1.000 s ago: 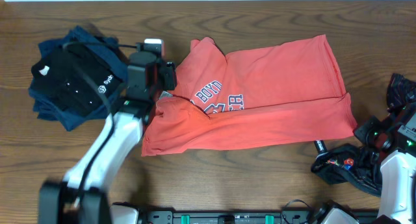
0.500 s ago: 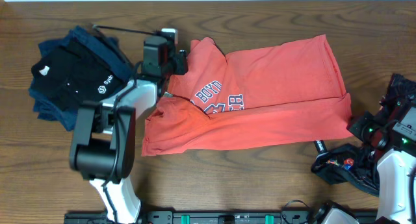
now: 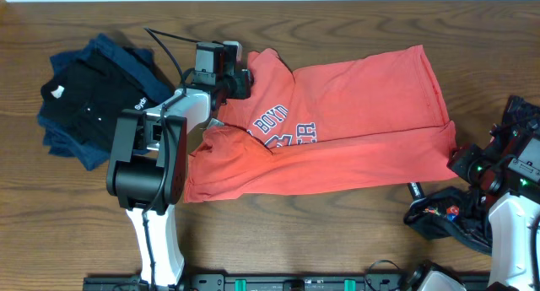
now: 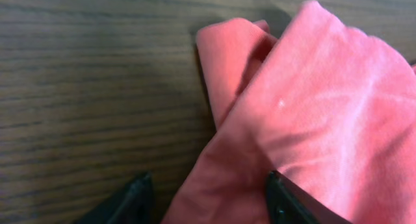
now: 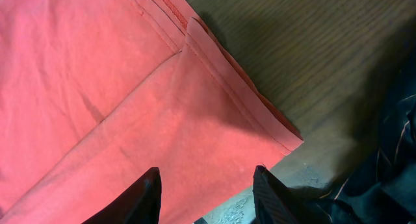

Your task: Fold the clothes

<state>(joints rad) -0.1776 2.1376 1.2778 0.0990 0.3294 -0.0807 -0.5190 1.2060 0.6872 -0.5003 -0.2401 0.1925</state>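
Nearest the robot, on the right, a black jersey (image 3: 445, 221) with red lines lies crumpled on the desk (image 3: 337, 232), beside the right arm. Just beyond it the right hand (image 5: 208, 195) hovers over the near right corner of the T-shirt (image 3: 354, 114). Its fingers (image 5: 144, 193) are apart, with nothing between them but the cloth below. The wrist view shows the layered hems meeting at that corner. Dark striped cloth (image 5: 396, 152) lies at the frame's right edge.

The coral-red T-shirt is spread across the middle of the desk, neck end to the left and hem to the right. A long flap is doubled over along its near side. The navy-and-white lettering (image 3: 283, 126) sits left of centre, partly creased.

Farther back, the left hand (image 4: 208, 201) is at the shirt's far left edge. Its fingers (image 4: 130, 199) are spread, one on bare wood and the other on the fabric, so the folded edge lies in the gap unclamped.

At the far left, well apart from the T-shirt, sits a pile (image 3: 93, 97) of black and navy shirts.
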